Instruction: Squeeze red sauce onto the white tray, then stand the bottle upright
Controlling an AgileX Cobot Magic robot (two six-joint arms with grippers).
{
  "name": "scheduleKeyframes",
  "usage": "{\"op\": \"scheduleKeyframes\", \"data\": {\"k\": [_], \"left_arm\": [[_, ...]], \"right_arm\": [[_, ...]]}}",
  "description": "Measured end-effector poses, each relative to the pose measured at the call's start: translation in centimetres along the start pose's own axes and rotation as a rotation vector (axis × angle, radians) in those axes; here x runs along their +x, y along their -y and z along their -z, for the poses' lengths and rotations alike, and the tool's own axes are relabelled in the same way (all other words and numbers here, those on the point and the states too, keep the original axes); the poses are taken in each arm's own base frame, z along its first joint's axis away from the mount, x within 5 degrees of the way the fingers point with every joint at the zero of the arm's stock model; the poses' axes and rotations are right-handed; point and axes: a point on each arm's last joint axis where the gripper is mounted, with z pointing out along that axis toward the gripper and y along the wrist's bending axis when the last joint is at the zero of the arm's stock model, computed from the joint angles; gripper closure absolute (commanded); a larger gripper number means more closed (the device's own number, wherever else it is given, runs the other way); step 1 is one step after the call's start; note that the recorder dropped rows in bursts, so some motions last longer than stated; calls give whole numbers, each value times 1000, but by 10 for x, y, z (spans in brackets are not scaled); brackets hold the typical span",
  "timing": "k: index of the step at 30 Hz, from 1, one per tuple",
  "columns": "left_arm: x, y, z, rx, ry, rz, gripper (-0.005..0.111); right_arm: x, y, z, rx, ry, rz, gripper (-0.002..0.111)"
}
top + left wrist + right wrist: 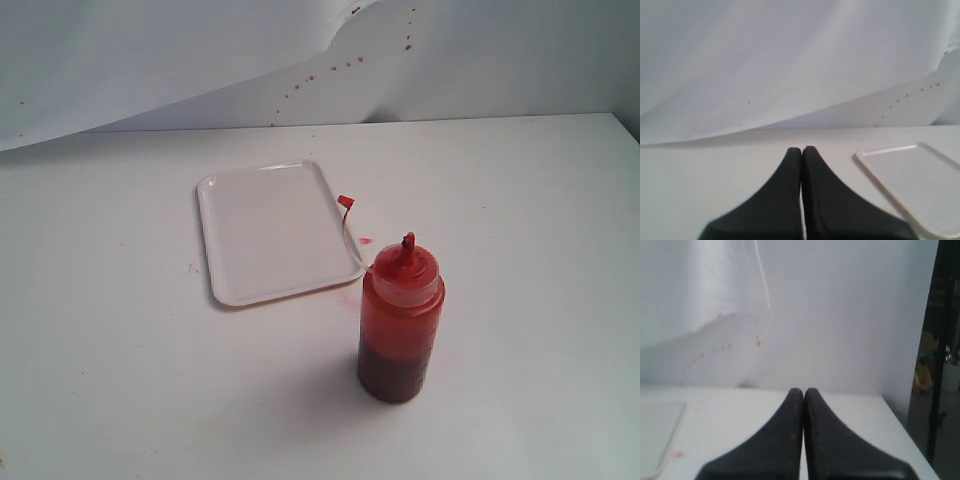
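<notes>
I see both jaws pressed together, empty; wrist cameras cut off the tray (920, 185); bottle (400, 320) upright right of it.

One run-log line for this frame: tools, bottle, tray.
left tool: shut, empty | right tool: shut, empty | bottle: upright on table | white tray: beside bottle, no red blobs visible

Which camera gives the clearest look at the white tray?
The exterior view. There the whole white tray is in sight, with all four rounded corners and its low rim. The left wrist view catches only part of the tray. The right wrist view shows just a blurred sliver of the tray.
</notes>
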Motion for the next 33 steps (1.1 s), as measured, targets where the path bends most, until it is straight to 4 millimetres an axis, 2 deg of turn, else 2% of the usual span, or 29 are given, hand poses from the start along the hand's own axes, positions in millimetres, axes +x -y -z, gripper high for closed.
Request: {"op": "scheduleKeyframes", "data": {"k": [6,11,17,24,29,33], "left_arm": [[-19,1,2,9,211,9,107],[-29,1,5,13,325,9,107],[-31,1,5,14,291,25,107],[-77,1,19,15,356,33,107],[-110,1,35,15,412,33,107],[-129,2,47,16,455,35,107]], "right_arm": [[-27,0,4,-12,298,-70,108],[-42,1,7,-14,369,-73,108],[-71,4,11,-3,330,-76,108],[-102,6,21,6,331,-74,108],[-127,7,32,5,484,-54,108],[-133,7,35,4,534,-45,108]]}}
